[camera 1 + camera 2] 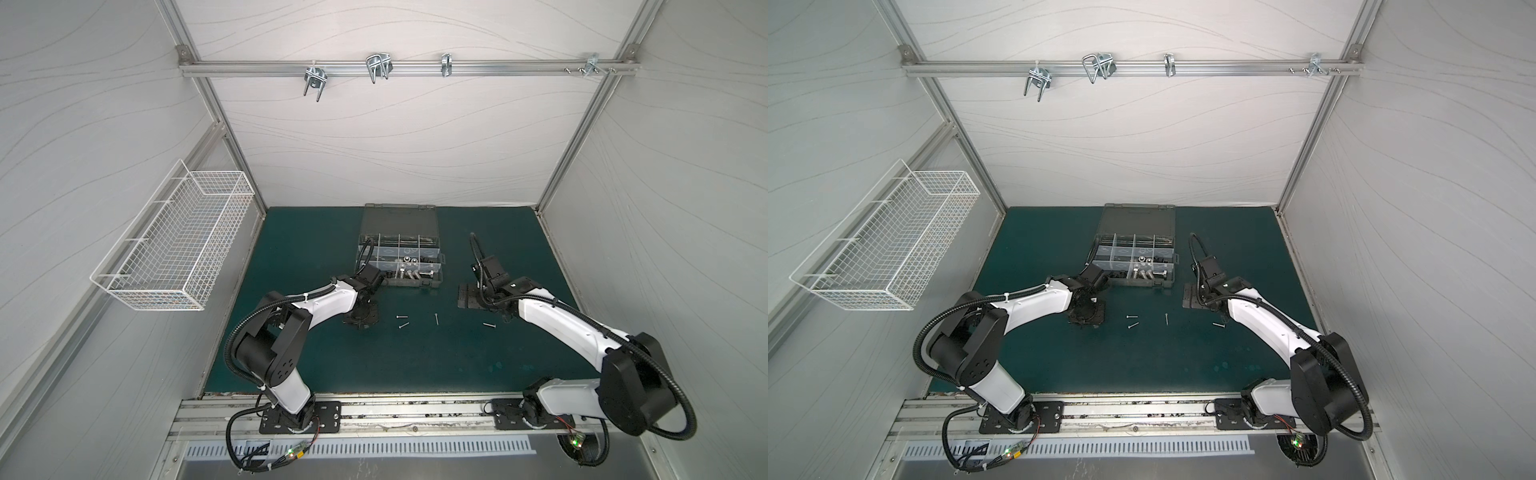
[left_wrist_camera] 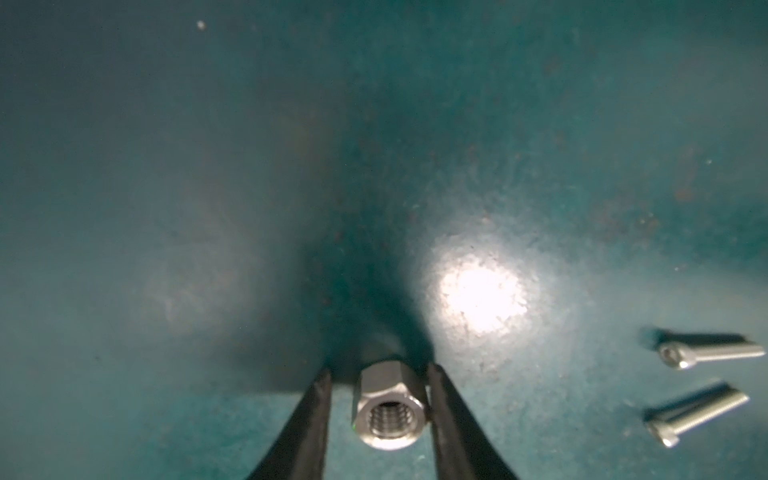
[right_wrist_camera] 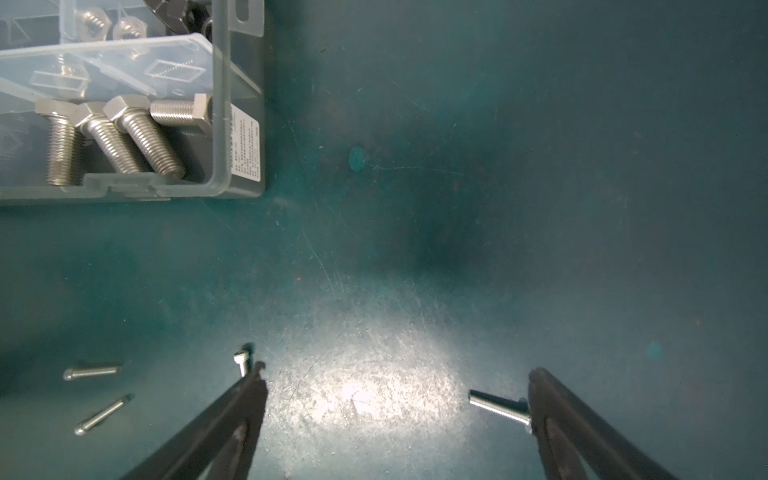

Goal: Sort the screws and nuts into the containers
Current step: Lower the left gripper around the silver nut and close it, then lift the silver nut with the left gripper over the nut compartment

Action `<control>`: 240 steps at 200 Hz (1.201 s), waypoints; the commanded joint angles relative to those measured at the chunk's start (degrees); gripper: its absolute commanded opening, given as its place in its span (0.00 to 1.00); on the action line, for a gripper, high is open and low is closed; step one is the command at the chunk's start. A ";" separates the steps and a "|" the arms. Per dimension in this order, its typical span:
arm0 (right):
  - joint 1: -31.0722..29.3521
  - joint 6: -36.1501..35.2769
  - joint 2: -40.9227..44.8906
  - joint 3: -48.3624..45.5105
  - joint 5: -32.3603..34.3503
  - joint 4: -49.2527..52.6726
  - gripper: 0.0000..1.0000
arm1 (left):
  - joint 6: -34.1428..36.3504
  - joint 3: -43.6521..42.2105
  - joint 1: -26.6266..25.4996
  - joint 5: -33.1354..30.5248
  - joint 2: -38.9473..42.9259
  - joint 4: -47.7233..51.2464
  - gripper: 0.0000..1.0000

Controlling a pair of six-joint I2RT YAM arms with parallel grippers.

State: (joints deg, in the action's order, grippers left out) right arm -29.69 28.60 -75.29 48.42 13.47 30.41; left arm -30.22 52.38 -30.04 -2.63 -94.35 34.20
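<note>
My left gripper (image 2: 379, 370) is down on the green mat (image 2: 166, 166), partly open. A silver hex nut (image 2: 388, 409) sits between its fingers with the threaded bore facing the wrist camera. One finger looks to be against a flat of the nut, and a sliver of mat shows at the other, so I don't count it as gripped yet.

If I close unevenly, I expect the touching finger to shove or tip the nut. Smooth metal on hard fingers could also squirt out or twist as I lift. Two thin screws (image 2: 710, 353) lie off to the side toward my other arm, well clear of this grab.

My right gripper (image 3: 398, 370) is wide open and holds nothing. One thin screw (image 3: 498, 409) lies just at one fingertip and another (image 3: 242, 362) at the opposite tip. Lowering from here could nudge either away.

The organizer case (image 3: 245, 174) sits ahead of that gripper and to one side, with hex bolts (image 3: 137, 137) in its nearest compartment.

A white label (image 3: 246, 145) on the case wall carries print too small to read, and I see no brand.
</note>
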 commanded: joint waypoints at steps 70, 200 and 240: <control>0.34 0.49 2.62 0.71 1.29 2.31 0.99 | -0.47 0.79 0.32 -0.62 -0.42 2.30 0.21; 0.34 0.77 4.25 0.27 2.25 2.37 0.99 | -0.81 4.00 -0.01 -0.97 3.84 1.76 0.15; 0.34 0.84 4.72 -0.05 2.70 2.29 0.99 | -1.12 6.21 -0.41 -0.93 3.87 0.07 0.16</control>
State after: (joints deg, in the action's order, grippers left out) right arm -29.69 28.73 -72.05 48.42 14.92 31.59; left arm -30.33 55.48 -30.11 -2.83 -91.61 35.68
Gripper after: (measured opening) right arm 0.989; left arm 0.227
